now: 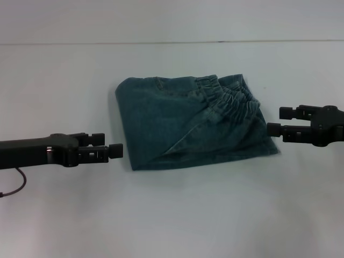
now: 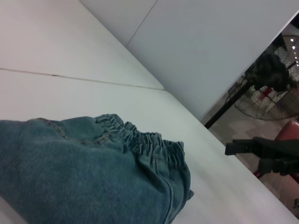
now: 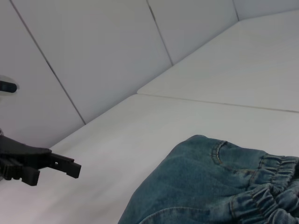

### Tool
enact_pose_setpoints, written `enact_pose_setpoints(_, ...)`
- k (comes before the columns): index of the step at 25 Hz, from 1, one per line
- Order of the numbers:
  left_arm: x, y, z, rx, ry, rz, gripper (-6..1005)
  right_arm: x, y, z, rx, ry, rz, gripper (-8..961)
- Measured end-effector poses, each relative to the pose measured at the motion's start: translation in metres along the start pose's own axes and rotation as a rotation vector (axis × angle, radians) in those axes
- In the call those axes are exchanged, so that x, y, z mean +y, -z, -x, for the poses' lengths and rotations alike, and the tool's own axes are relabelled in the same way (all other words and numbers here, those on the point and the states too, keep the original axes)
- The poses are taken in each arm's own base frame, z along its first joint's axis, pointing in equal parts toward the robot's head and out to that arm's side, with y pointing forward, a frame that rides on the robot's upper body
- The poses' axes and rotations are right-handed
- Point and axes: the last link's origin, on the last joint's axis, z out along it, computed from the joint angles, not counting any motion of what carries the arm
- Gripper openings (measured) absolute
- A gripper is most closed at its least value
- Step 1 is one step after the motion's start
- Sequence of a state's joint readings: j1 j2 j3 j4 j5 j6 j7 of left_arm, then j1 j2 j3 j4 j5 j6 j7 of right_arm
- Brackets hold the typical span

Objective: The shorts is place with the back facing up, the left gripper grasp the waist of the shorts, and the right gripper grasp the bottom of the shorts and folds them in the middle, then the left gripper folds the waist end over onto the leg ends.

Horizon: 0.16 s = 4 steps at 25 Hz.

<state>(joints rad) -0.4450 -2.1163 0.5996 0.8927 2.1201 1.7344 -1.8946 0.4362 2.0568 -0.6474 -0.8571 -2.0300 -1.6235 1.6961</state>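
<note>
The blue denim shorts point(image 1: 188, 123) lie folded into a compact, roughly square shape in the middle of the white table point(image 1: 172, 215). Their elastic waist point(image 1: 231, 99) is bunched on top toward the right side. My left gripper point(image 1: 110, 145) hovers just left of the shorts' near-left corner, open and holding nothing. My right gripper point(image 1: 279, 121) hovers just right of the waist end, open and empty too. The left wrist view shows the shorts point(image 2: 84, 172) with the right gripper point(image 2: 261, 154) beyond them. In the right wrist view the shorts point(image 3: 210, 186) lie close, with the left gripper point(image 3: 42, 163) farther off.
A white wall point(image 1: 172, 21) rises behind the table's far edge. Past the table's right side, in the left wrist view, a floor fan point(image 2: 271, 88) stands on the ground. A dark cable point(image 1: 16, 185) hangs under the left arm.
</note>
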Motion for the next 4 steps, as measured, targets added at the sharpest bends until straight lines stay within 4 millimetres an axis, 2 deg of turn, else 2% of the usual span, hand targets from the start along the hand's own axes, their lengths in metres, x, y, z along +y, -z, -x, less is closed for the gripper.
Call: enact_pose_setpoints(4,0.0008,-0.002,-0.0019,0.001,-0.003,0.005,950,0.0001,-0.0005,-0.0006,0.001,-0.004,-0.001,825)
